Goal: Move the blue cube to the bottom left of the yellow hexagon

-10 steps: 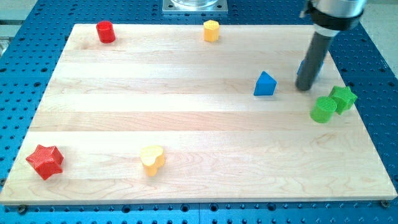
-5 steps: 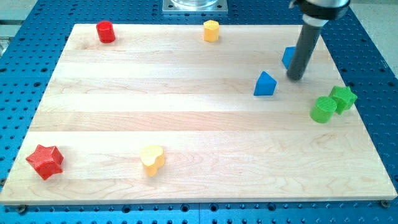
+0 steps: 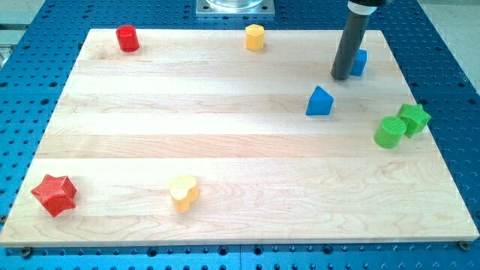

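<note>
The blue cube [image 3: 360, 62] lies near the view's upper right, partly hidden behind my rod. My tip [image 3: 340, 76] rests on the board just left of and slightly below the cube, touching or nearly touching it. The yellow hexagon [image 3: 255, 36] sits at the top edge, well left of the cube. A second blue block, a triangular one [image 3: 319, 101], lies below and left of my tip.
A green cylinder [image 3: 390, 132] and a green star [image 3: 413, 118] sit together at the right edge. A red cylinder [image 3: 127, 37] is at the top left, a red star [image 3: 54, 194] at the bottom left, a yellow heart [image 3: 183, 192] at the bottom.
My tip has moved up and to the left, from the cube's right side across to its left side. The cube shows shifted slightly up and right.
</note>
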